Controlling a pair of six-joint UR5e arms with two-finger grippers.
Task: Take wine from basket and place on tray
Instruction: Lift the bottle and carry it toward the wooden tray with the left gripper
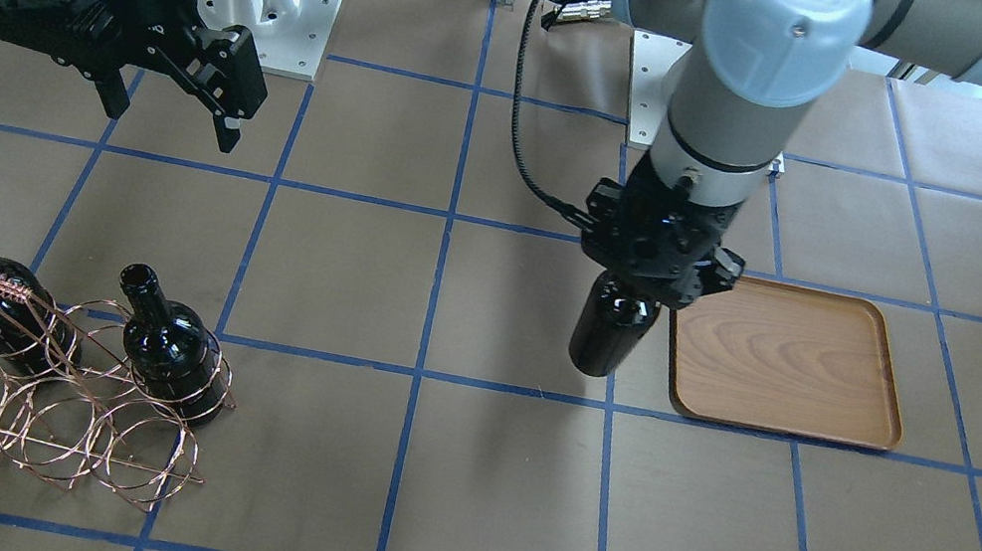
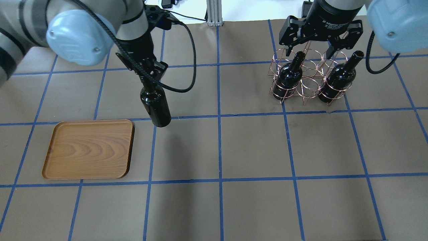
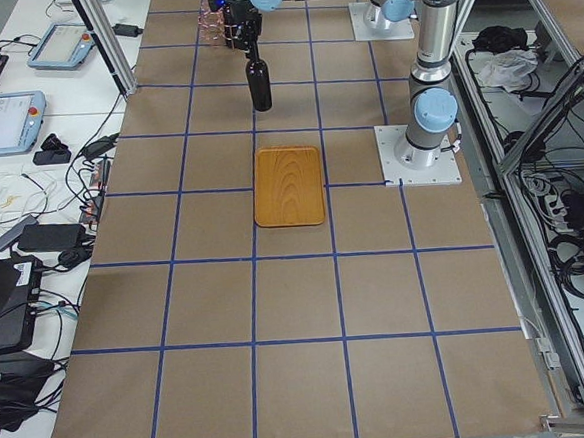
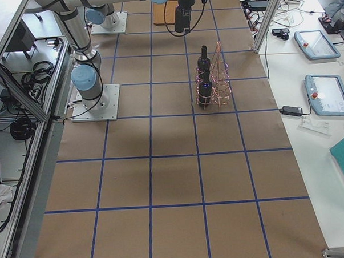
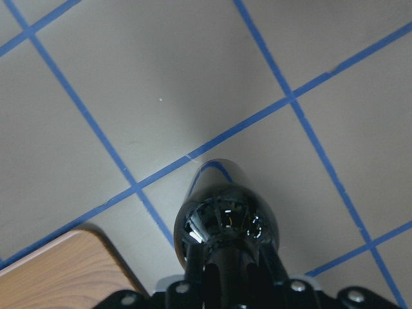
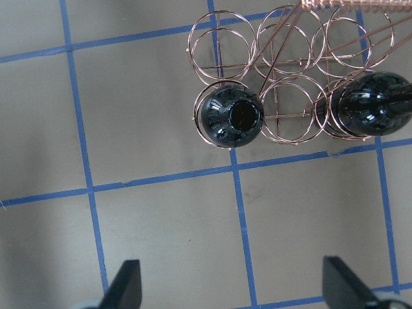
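My left gripper (image 2: 148,78) is shut on the neck of a near-black wine bottle (image 2: 156,107) and holds it upright just beside the wooden tray (image 2: 88,149), on the basket's side, not over it. The front view shows the same gripper (image 1: 652,279), bottle (image 1: 607,331) and tray (image 1: 789,358). The left wrist view looks down the bottle (image 5: 225,219) with the tray's corner (image 5: 58,270) at the lower left. The copper wire basket (image 2: 306,83) holds two more bottles (image 2: 287,78) (image 2: 337,78). My right gripper (image 2: 309,50) is open and empty above the basket's far side, touching nothing.
Brown paper with blue tape lines covers the table. The right wrist view shows the basket (image 6: 283,84) with its two bottles (image 6: 230,117) (image 6: 370,103) from above. Both arm bases stand at the table's robot side (image 1: 284,17).
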